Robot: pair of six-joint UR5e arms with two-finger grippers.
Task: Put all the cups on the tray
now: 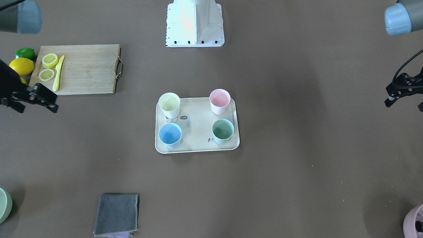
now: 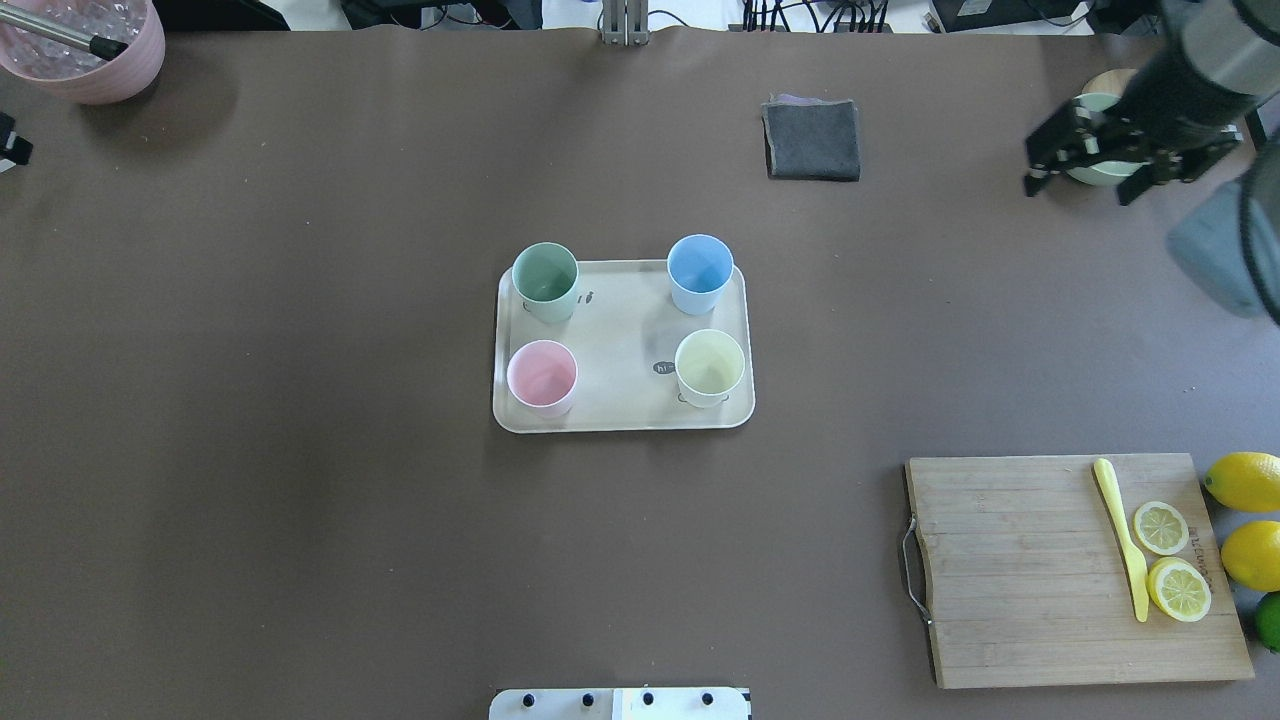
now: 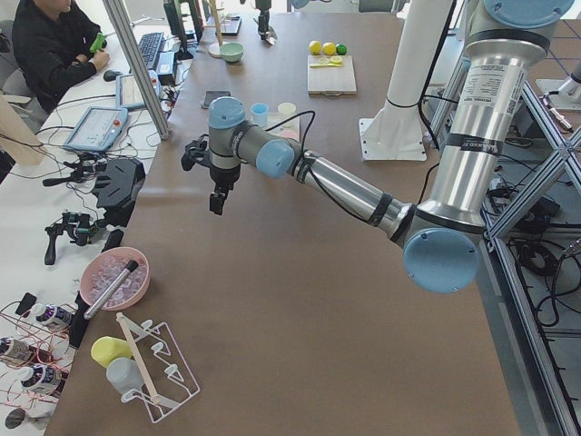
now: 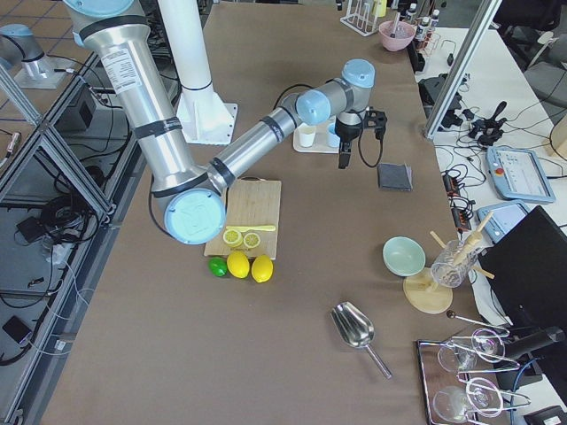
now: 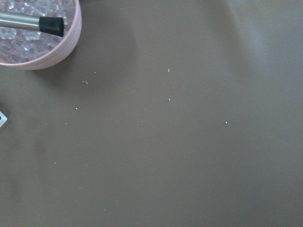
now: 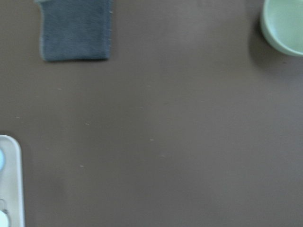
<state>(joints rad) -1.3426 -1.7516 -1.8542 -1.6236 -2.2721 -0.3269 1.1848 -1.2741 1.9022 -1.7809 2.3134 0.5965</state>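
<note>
Brown matte sheeting covers the flat surface, and the cream tray, a smooth rounded-corner rectangle with a raised rim, lies on it. Well apart from the tray, beyond one short end, the black right gripper hangs with fingers spread and bare, while beyond the other end the left gripper, half cut by the frame edge, also looks spread. Four matte tapered handleless tumblers stand upright on the tray, one per corner: mint green cup and light blue cup along the rim away from the robot, pink cup and pale yellow cup along the nearer rim.
</note>
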